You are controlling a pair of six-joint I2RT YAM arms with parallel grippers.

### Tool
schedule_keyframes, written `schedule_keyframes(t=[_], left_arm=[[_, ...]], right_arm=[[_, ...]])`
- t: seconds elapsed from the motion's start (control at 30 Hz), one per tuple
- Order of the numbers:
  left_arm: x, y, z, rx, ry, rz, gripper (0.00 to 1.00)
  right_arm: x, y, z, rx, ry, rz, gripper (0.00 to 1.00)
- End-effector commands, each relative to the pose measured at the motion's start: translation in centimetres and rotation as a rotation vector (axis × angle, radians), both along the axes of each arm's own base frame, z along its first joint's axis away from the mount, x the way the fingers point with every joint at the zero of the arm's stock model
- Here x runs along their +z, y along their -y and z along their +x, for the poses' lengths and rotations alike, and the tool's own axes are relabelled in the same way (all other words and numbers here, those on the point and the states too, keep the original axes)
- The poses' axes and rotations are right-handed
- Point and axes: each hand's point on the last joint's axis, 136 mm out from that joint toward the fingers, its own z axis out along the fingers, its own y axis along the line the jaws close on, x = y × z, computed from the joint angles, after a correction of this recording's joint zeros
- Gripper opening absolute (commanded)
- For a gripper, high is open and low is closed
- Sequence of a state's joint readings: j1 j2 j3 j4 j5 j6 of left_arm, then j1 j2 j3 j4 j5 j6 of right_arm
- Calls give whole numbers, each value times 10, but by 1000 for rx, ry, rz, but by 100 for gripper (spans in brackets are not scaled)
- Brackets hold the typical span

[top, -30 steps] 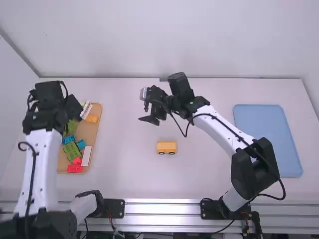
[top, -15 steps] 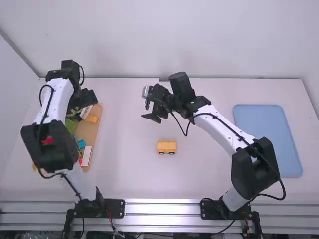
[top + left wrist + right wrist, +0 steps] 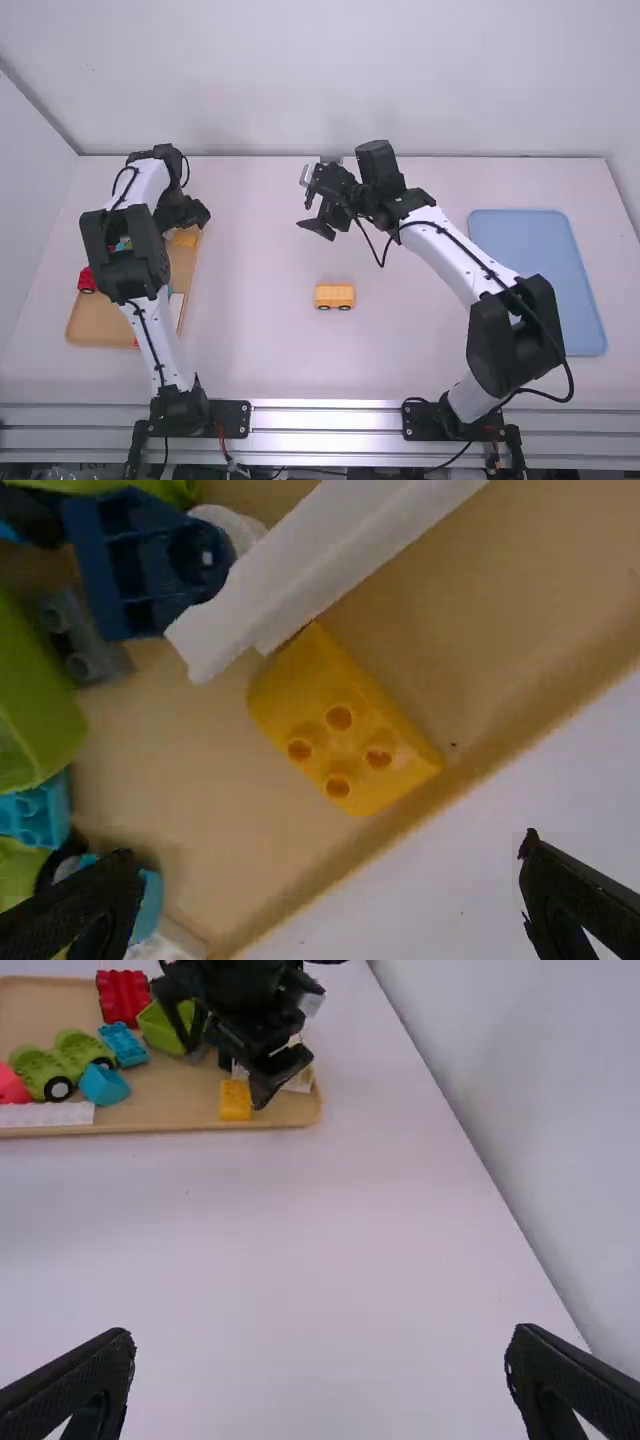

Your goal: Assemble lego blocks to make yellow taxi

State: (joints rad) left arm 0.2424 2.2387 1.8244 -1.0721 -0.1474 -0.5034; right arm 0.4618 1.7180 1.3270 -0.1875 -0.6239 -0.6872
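One studded yellow block point(image 3: 345, 740), left pincer point(image 3: 188, 214) spread above

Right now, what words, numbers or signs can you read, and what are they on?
There are none I can read.
Flat blue rectangular tray: no writing visible.
Yellow plastic block with four studs: no readable mark.
Small yellow block with black wheels: too small to tell.

links point(image 3: 452, 256) white | joints point(image 3: 513, 325) black, blocky | cables point(image 3: 571, 386) black, looping
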Motion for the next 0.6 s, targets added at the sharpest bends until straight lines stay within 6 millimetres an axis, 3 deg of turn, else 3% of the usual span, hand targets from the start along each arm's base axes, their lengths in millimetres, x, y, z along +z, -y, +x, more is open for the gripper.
schedule_keyframes(t=[0.0, 0.1, 0.17, 0.33, 0.57], left_arm=[[-8, 0, 9, 75, 26, -22, 99], [-9, 8, 23, 98, 87, -63, 99], [-9, 8, 27, 283, 125, -82, 99], [-9, -3, 23, 546, 143, -59, 99], [-8, -10, 20, 708, 159, -17, 99]], right_arm=[[8, -2, 0, 9, 17, 5, 99], [5, -1, -2, 18, 14, -8, 99], [4, 1, -2, 16, 12, -11, 99], [1, 10, 4, -6, 3, -14, 99], [-1, 22, 11, -42, -13, -13, 99]])
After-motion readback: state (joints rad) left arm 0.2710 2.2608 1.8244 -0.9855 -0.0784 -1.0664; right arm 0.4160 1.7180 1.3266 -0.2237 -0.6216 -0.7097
